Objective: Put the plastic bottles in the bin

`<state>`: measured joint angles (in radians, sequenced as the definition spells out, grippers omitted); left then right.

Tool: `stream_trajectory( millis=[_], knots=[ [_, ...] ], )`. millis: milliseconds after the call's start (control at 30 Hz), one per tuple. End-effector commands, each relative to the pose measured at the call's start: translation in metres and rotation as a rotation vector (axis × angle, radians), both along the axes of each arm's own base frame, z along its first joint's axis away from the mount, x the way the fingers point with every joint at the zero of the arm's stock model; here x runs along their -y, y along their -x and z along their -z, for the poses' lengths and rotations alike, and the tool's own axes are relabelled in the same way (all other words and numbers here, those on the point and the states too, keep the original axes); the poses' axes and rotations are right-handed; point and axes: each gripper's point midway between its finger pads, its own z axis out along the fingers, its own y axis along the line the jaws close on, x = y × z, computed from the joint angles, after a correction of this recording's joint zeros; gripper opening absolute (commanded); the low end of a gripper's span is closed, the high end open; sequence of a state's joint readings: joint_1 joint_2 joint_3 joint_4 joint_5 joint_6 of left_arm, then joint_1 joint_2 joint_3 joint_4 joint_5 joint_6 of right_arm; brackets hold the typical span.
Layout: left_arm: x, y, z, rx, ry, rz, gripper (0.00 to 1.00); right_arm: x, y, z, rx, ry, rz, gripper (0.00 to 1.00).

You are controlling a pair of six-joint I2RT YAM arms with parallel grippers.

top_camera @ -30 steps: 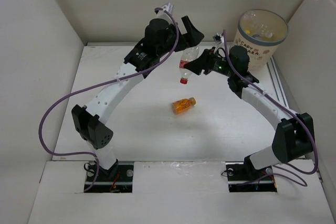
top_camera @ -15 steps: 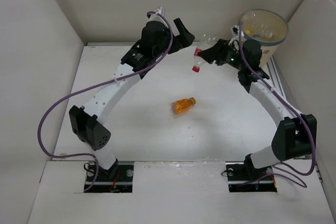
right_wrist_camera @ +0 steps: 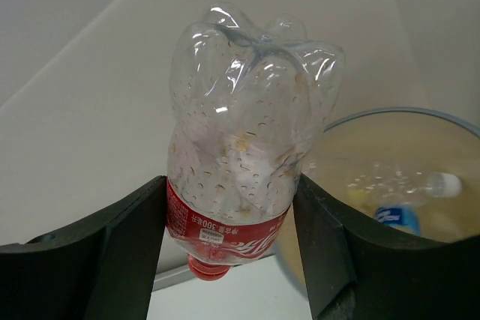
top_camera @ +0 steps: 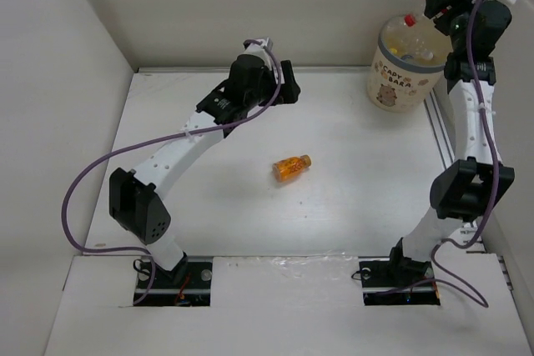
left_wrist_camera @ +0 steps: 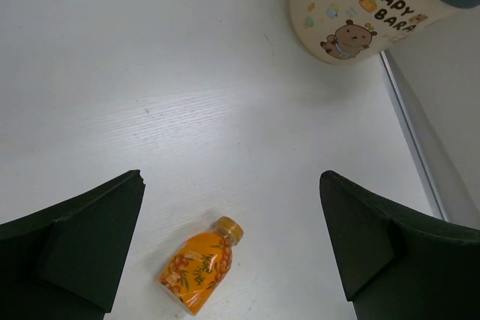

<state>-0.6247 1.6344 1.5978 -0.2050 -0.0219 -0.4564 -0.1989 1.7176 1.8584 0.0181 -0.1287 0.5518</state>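
Observation:
My right gripper is shut on the clear red-labelled bottle, cap down. In the top view it holds the bottle over the far rim of the bin, the cream capybara tub at the back right. Inside the bin lie a blue-labelled bottle and other clear ones. The orange bottle lies on its side mid-table. My left gripper is open and empty, high above the table; the orange bottle shows between its fingers, far below.
White walls enclose the table on three sides. A metal rail runs along the right edge beside the bin. The bin also shows at the top right of the left wrist view.
My right gripper has carried the red-labelled bottle from the back middle, next to the left gripper, right and up to the bin. The left gripper has drawn back and down a little.

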Motion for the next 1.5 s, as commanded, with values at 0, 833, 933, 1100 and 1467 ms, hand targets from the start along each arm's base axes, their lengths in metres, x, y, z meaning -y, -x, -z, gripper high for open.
stream_trajectory(
  millis=[0,833,933,1100,1467],
  knots=[
    [0.014,0.006,-0.020,0.130,-0.038,0.101,1.00,0.032,-0.021,0.032,-0.104,-0.018,0.107,0.00],
    [0.014,0.004,0.118,-0.028,-0.469,0.321,1.00,0.000,0.040,0.060,-0.338,-0.036,0.235,1.00],
    [0.013,0.018,0.155,-0.121,-0.552,0.366,1.00,-0.035,0.079,0.080,-0.327,-0.037,0.145,1.00],
    [0.018,0.047,0.189,-0.173,-0.599,0.435,1.00,-0.089,0.125,0.105,-0.322,-0.032,-0.002,1.00],
    [0.025,0.085,0.210,-0.234,-0.490,0.495,1.00,-0.119,0.165,0.112,-0.318,0.030,-0.117,1.00]
  ],
)
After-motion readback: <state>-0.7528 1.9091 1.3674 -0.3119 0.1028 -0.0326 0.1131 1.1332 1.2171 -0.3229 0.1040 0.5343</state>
